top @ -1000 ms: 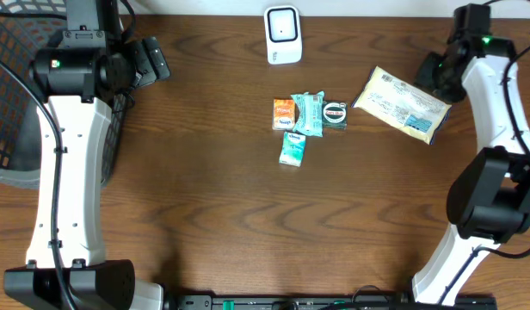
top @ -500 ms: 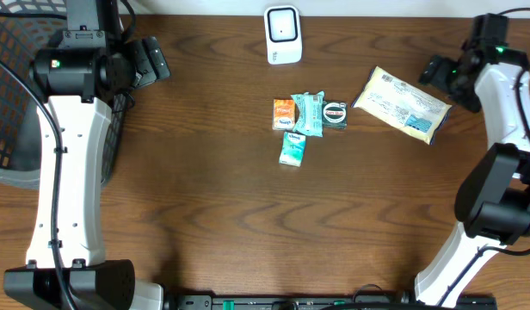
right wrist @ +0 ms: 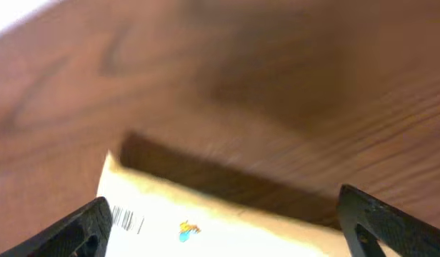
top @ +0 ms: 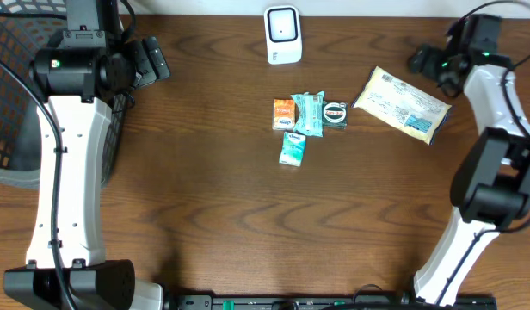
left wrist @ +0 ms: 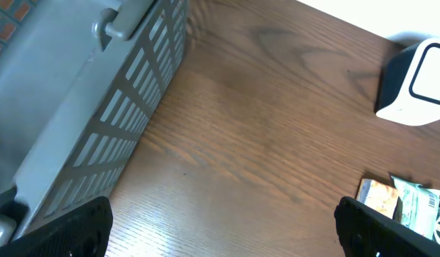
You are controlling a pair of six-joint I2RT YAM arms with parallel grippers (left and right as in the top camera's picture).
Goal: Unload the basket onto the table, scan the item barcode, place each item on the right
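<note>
Overhead and wrist views of a two-arm workstation. The wooden table (top: 205,207) carries a white barcode scanner (top: 282,34) at the middle of its far edge. Nearer the centre sits a tight cluster of small goods: an orange packet (top: 285,114), a teal pouch (top: 308,113) touching it, a dark round-labelled item (top: 335,114) on the pouch's other side, and a small teal box (top: 292,148) just in front of them. A cream packet (top: 402,104) lies flat and tilted on the table, well to the right of the cluster and apart from the scanner. In the right wrist view a printed barcode (right wrist: 127,220) shows on the packet's upper face.

The right gripper (right wrist: 223,207) hovers above the packet's far end, fingers spread wide and holding nothing; the overhead view shows no contact with the packet. The left gripper (left wrist: 220,214) is likewise spread wide and empty, poised over bare table beside a grey mesh basket (top: 7,86) at the left edge. The scanner and part of the cluster appear at the right of the left wrist view.
</note>
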